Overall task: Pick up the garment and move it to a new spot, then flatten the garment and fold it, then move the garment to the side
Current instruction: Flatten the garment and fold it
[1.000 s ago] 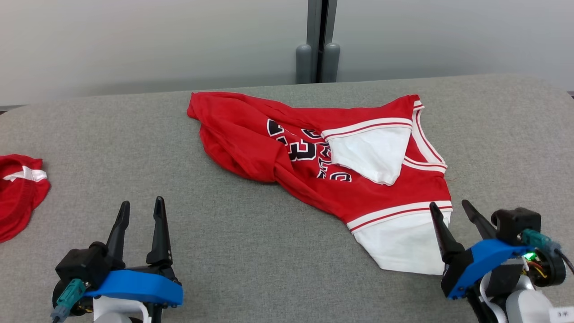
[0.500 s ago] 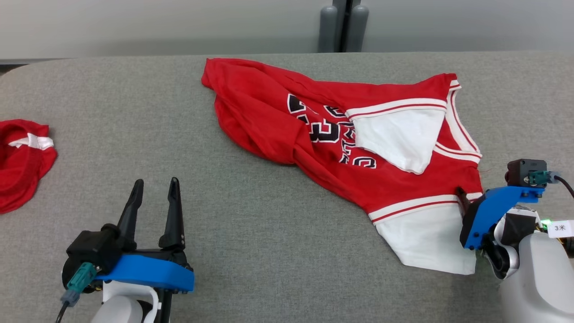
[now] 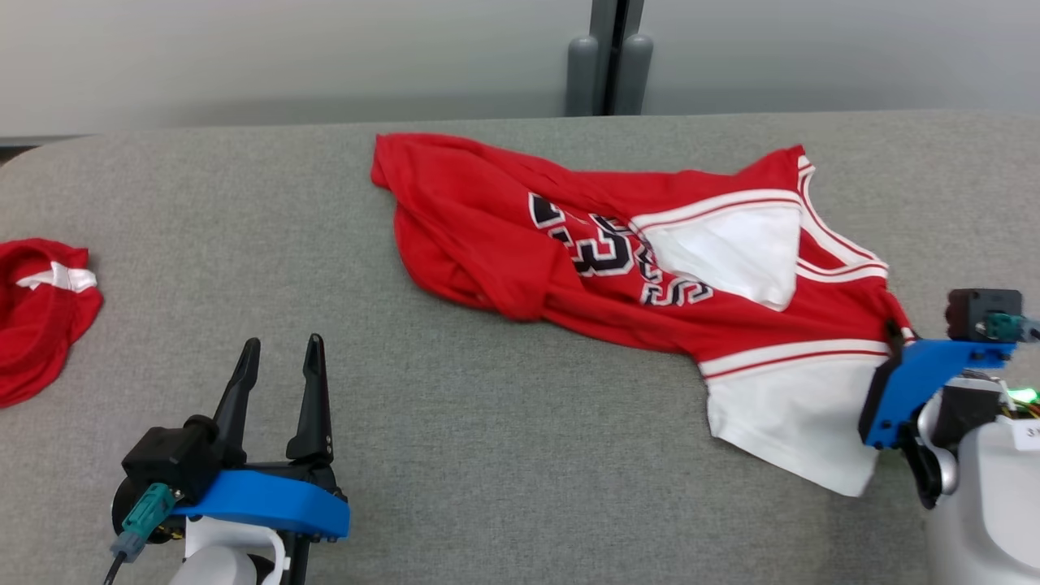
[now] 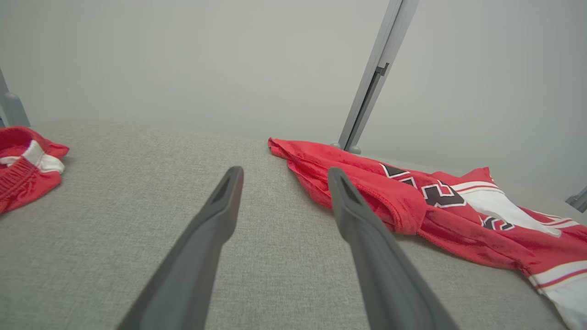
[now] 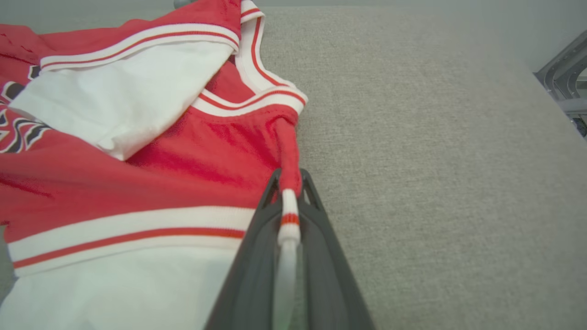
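Red glossy knit with white ribbed trim: the jersey (image 3: pixel 487 227) lies crumpled across the middle and right of the grey woven table (image 3: pixel 455 471). A fold of its right trim is pinched between the jaws of the right gripper (image 5: pixel 289 178). Jaws of the left gripper (image 3: pixel 283 343) stand spread over bare table, well apart from it. Another red cloth (image 3: pixel 41 325) lies far left.

Bare table (image 3: pixel 487 455) passable between garment (image 3: pixel 487 236) and red cloth (image 3: pixel 41 325).
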You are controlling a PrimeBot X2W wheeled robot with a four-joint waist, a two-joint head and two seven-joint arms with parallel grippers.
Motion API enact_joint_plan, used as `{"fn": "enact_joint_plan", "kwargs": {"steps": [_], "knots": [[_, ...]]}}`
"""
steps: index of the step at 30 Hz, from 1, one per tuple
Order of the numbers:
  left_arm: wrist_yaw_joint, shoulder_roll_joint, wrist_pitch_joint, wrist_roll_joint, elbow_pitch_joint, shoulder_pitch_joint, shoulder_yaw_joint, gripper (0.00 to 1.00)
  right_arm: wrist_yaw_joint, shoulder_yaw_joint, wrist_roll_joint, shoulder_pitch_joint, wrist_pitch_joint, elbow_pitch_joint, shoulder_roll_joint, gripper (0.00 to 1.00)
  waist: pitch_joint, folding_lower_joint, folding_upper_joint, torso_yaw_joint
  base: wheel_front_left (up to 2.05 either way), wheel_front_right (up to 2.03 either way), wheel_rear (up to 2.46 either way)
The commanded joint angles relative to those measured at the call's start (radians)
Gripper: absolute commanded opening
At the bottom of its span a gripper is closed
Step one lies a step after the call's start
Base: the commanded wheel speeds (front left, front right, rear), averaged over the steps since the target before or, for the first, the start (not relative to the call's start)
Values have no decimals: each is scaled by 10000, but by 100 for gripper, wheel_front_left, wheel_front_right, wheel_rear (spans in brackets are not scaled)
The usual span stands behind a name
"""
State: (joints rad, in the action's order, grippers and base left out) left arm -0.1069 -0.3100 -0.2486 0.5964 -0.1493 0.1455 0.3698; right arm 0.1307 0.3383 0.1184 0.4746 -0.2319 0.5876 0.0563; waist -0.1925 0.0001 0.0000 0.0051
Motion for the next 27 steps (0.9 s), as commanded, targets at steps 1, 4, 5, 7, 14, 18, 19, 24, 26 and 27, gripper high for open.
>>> {"fn": "enact_joint_plan", "kwargs": {"steps": [1,4,5,7,14,18,19,24,26,27], "knots": [[-40,-49,-13,9,16,-26,-11,100,2,82,97,-187,69,-129,124,0,113,-1,0,-104,0,0,0],[-48,-87,26,47,20,-177,14,100,2,98,202,-430,239,-568,199,6,257,-1,0,-200,0,0,0],[-48,-103,45,59,30,-202,29,100,4,12,115,-518,294,-653,200,81,283,-1,0,-221,0,0,0],[-49,-137,59,69,47,-235,55,100,2,-147,-33,-673,393,-730,258,100,343,-1,0,-255,0,0,0],[-74,-167,86,78,-5,-417,142,100,2,-1236,-739,-1399,1910,-1471,196,100,714,-1,0,-292,0,0,0],[-119,-130,65,107,-58,-624,180,100,4,-2177,-1339,-2178,2870,-2183,90,100,987,-1,0,-311,0,0,0],[-135,-115,57,105,-65,-649,186,100,2,-2333,-1436,-2405,3025,-2385,76,100,1041,-1,0,-316,0,0,0],[-226,-47,30,167,-19,-839,194,100,4,-2912,-1860,-3544,3462,-3410,-46,100,1218,-1,0,-297,0,0,0],[-280,-35,4,178,35,-935,148,100,4,-3118,-2034,-3911,3386,-3763,-57,100,1245,-1,0,-298,0,0,0],[-295,-43,11,173,55,-981,138,100,4,-3220,-2171,-4041,3336,-3909,-48,100,1240,-1,0,-299,0,0,0]]}}
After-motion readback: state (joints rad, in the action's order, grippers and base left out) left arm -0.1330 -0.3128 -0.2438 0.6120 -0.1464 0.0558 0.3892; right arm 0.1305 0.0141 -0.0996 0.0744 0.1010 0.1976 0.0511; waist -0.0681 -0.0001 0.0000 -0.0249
